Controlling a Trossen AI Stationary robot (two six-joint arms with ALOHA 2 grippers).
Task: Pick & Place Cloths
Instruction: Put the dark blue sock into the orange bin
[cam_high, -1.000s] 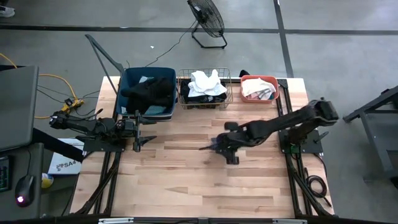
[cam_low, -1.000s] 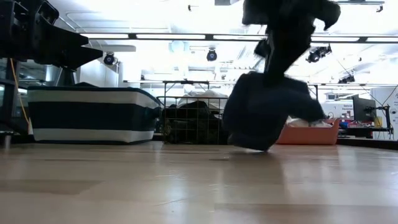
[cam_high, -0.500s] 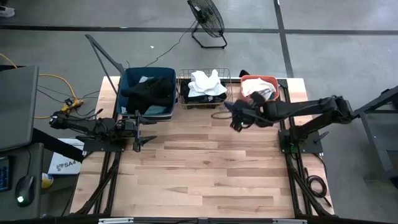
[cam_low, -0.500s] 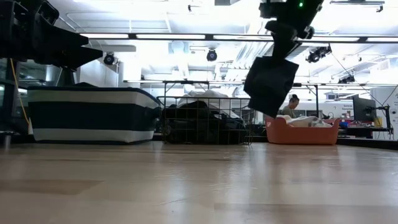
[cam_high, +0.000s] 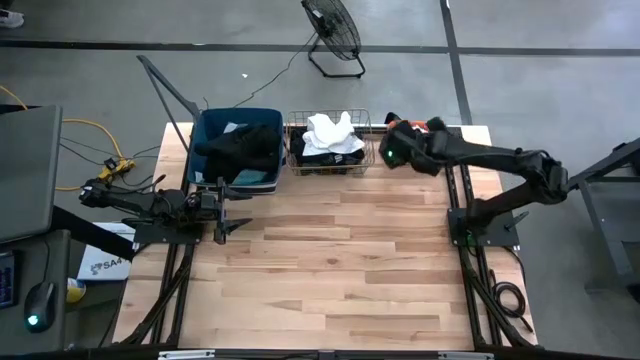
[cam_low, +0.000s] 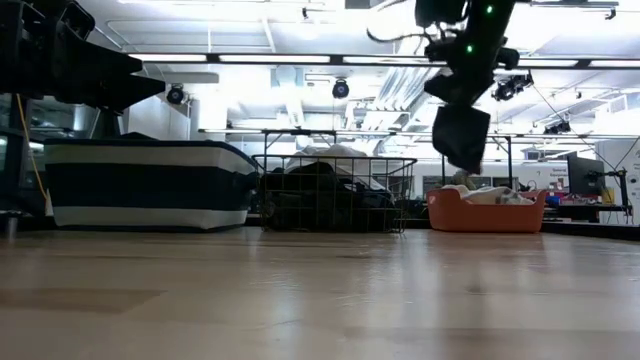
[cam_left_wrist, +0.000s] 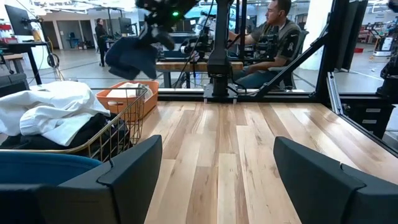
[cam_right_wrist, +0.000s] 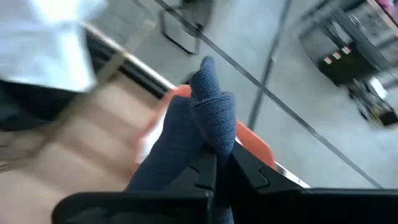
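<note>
The worktop (cam_high: 320, 270) is pale wood in light planks with darker streaks. The tub (cam_high: 205, 130) at its far left is deep blue, in the low view banded dark with a pale stripe, and holds a black cloth (cam_high: 240, 148). The wire mesh basket (cam_left_wrist: 127, 118) has brassy wire and carries a white cloth (cam_high: 332, 132) over black fabric. The small tub (cam_low: 487, 212) is coral orange with white and pale cloths inside. The cloth (cam_right_wrist: 199, 134) in the right gripper (cam_right_wrist: 217, 171) is slate blue with a fine ribbed knit. Both arms are black; a green light glows on the right one. The floor (cam_high: 540, 90) is grey with dark lines.
</note>
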